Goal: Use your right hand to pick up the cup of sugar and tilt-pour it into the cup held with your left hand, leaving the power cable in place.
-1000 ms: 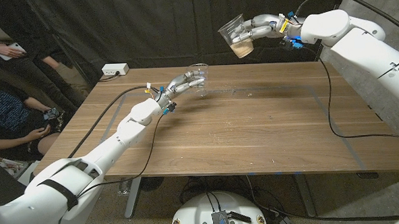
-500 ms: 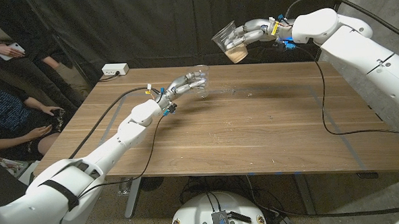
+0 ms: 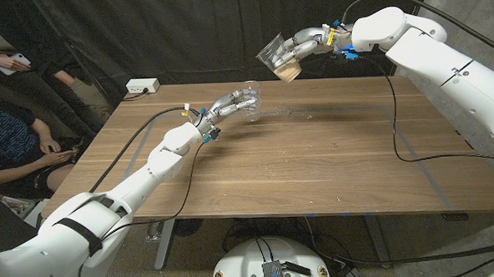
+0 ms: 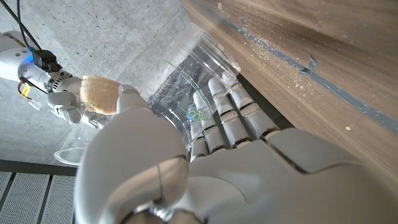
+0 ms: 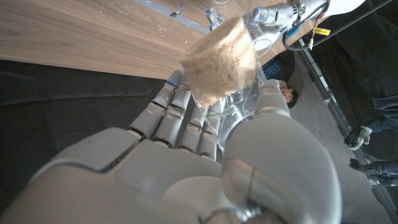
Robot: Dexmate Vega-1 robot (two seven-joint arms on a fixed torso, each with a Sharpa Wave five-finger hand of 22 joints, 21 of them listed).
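- Up beyond the left hand (image 3: 229,103), the right hand (image 3: 303,44) grips the sugar cup (image 3: 277,59) mid-wall, tilted.
- Left hand wraps the empty cup (image 3: 248,97) over the bench (image 3: 315,160).
- Both cups look thin, light, crushable: grip gently.

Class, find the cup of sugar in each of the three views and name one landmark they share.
Head view: cup of sugar, raised and tilted in the right hand, upper middle.
Left wrist view: its tan sugar shows beside the left hand's thumb.
Right wrist view: centre top.
Shared landmark: the wooden table.
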